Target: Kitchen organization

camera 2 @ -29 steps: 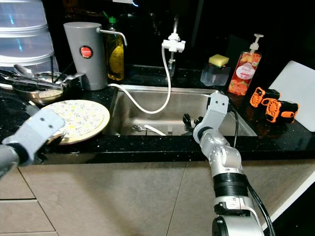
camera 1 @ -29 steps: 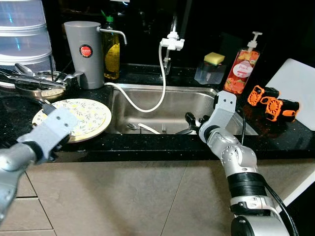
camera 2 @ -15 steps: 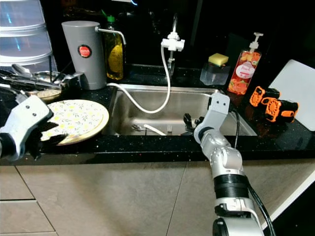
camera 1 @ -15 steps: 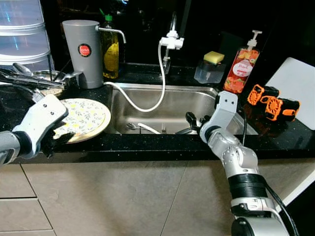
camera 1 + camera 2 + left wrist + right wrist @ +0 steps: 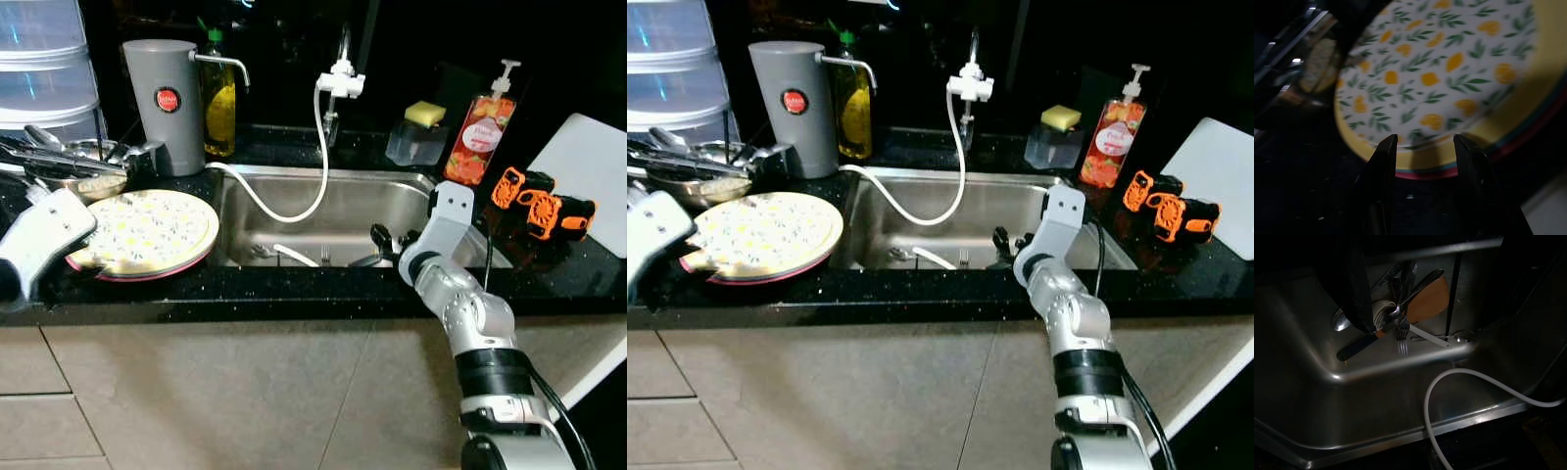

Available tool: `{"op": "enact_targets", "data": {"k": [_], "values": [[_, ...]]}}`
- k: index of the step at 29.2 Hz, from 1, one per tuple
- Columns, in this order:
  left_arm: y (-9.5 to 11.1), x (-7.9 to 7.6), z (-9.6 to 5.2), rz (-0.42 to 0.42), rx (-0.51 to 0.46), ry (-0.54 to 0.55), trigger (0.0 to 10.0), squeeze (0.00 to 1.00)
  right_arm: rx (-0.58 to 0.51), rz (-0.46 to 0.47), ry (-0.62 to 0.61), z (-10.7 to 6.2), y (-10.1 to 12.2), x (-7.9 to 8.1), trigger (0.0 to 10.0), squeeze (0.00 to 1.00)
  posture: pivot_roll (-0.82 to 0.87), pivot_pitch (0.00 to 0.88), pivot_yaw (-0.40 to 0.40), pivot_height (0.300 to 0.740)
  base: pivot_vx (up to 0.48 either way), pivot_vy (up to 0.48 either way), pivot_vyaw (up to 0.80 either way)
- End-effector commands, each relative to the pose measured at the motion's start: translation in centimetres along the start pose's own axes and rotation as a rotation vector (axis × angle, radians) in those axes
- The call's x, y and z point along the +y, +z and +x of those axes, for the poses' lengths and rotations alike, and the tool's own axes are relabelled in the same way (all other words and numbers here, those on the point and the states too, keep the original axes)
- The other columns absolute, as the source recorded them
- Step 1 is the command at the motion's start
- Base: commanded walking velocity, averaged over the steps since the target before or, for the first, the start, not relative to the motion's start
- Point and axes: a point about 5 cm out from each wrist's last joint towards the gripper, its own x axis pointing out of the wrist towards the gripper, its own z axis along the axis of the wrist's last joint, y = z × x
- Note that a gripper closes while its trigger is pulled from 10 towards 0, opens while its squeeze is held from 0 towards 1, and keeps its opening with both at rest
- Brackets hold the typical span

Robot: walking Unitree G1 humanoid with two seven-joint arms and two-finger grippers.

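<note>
A yellow plate [image 5: 147, 230] with a leaf pattern lies on the black counter left of the sink, and its near edge shows a red underside rim. My left gripper [image 5: 1425, 147] is open at the plate's near-left rim [image 5: 1425, 169], which crosses the gap between the fingertips [image 5: 1386, 152]. My right gripper [image 5: 390, 238] hangs open inside the steel sink [image 5: 294, 191]. It is just above a pile of cutlery [image 5: 1400, 316]: a fork, spoons, a wooden spatula and a dark-handled knife. One finger [image 5: 1359, 293] stands next to the pile.
A grey water dispenser [image 5: 162, 103], an oil bottle [image 5: 220, 98] and a bowl of utensils [image 5: 69, 166] stand behind the plate. A white hose [image 5: 294, 211] drops from the tap into the sink. A soap pump [image 5: 478, 132], sponge box [image 5: 416, 137] and orange tool [image 5: 544, 206] sit on the right.
My left arm has drawn back to the left, off the plate's top. The plate now sits slightly further left and shows its red underside at the near edge. The right arm has not moved.
</note>
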Motion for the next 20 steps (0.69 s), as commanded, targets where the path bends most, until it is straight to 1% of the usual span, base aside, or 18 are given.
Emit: {"op": "enact_targets", "data": {"k": [1,2,4,6,7,8,10,11,14,16,18,19,20], "values": [[0.2,0.6,0.0,-0.002,-0.028,0.030,10.0,0.00,0.018,-0.008,-0.017,-0.2,-0.4,-0.4,10.0,0.00,0.21,0.070,-0.100,0.740,0.000,0.000,0.00],[0.2,0.6,0.0,-0.002,-0.028,0.030,10.0,0.00,0.018,-0.008,-0.017,-0.2,-0.4,-0.4,10.0,0.00,0.21,0.070,-0.100,0.740,0.000,0.000,0.00],[0.5,1.0,0.0,-0.007,-0.062,0.031,10.0,0.00,0.018,-0.009,-0.016,-0.2,-0.4,-0.4,10.0,0.00,0.21,0.069,-0.108,0.740,0.000,0.000,0.00],[0.7,1.1,0.0,-0.002,-0.066,0.022,10.0,0.00,0.018,-0.009,-0.016,-0.1,-0.4,-0.4,10.0,0.00,0.21,0.067,-0.108,0.740,0.000,0.000,0.00],[0.7,1.0,0.1,0.004,-0.068,-0.001,10.0,0.00,0.017,-0.009,-0.015,-0.1,-0.4,-0.4,10.0,0.00,0.21,0.065,-0.106,0.740,0.000,0.000,0.00],[0.7,1.0,0.1,0.004,-0.068,-0.001,10.0,0.00,0.017,-0.009,-0.015,-0.1,-0.4,-0.4,10.0,0.00,0.21,0.065,-0.106,0.740,0.000,0.000,0.00],[1.1,0.6,0.3,0.031,-0.092,-0.054,10.0,0.00,0.017,-0.007,-0.015,-0.1,-0.4,-0.3,10.0,0.00,0.21,0.066,-0.106,0.740,0.000,0.000,0.00],[1.2,0.5,0.5,0.044,-0.102,-0.061,10.0,0.00,0.017,-0.006,-0.015,-0.1,-0.4,-0.3,10.0,0.00,0.21,0.066,-0.106,0.740,0.000,0.000,0.00],[1.2,0.6,0.9,0.047,-0.097,-0.053,10.0,0.00,0.017,-0.005,-0.015,-0.1,-0.4,-0.3,10.0,0.00,0.21,0.067,-0.106,0.740,0.000,0.000,0.00],[0.9,0.8,1.5,0.042,-0.072,-0.049,10.0,0.00,0.018,-0.004,-0.015,-0.1,-0.4,-0.3,10.0,0.00,0.21,0.069,-0.107,0.740,0.000,0.000,0.00],[0.9,0.8,1.5,0.042,-0.072,-0.049,10.0,0.00,0.018,-0.004,-0.015,-0.1,-0.4,-0.3,10.0,0.00,0.21,0.069,-0.107,0.740,0.000,0.000,0.00],[0.4,0.8,2.1,0.038,-0.051,-0.057,10.0,0.00,0.019,-0.004,-0.014,-0.1,-0.5,-0.3,10.0,0.00,0.21,0.072,-0.107,0.740,0.000,0.000,0.00],[0.4,0.8,2.1,0.038,-0.051,-0.057,10.0,0.00,0.019,-0.004,-0.014,-0.1,-0.5,-0.3,10.0,0.00,0.21,0.072,-0.107,0.740,0.000,0.000,0.00]]}}
